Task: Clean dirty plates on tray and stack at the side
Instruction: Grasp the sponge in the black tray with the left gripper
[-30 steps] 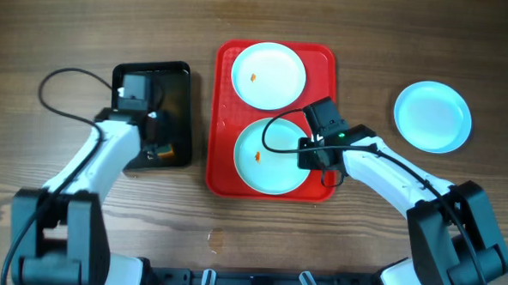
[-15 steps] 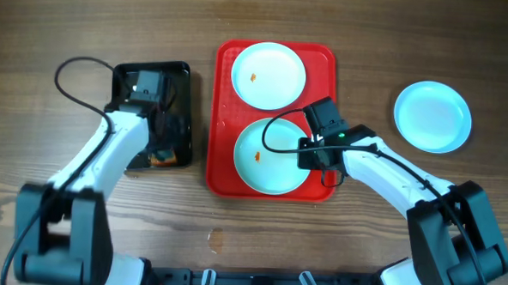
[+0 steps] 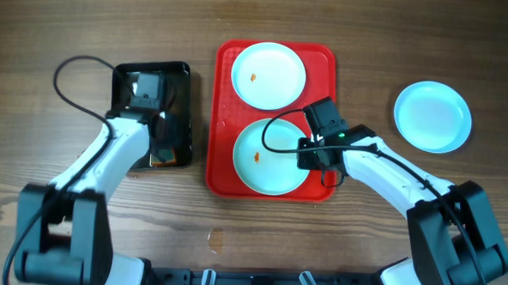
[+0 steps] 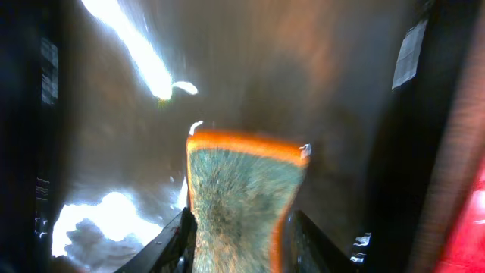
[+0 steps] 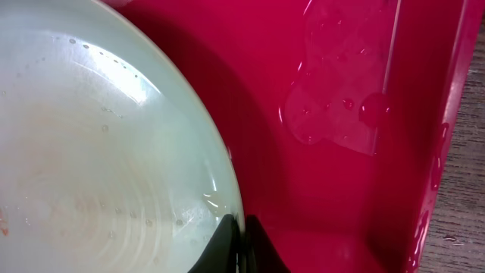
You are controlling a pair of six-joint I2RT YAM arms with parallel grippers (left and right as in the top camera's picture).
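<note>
Your left gripper is clenched on the sponge over the black tray, which sits just left of the red tray. Your right gripper is pinched on the right rim of the near plate, which lies in the red tray with the far plate just behind it. The third plate sits on the table, well right of the red tray
</note>
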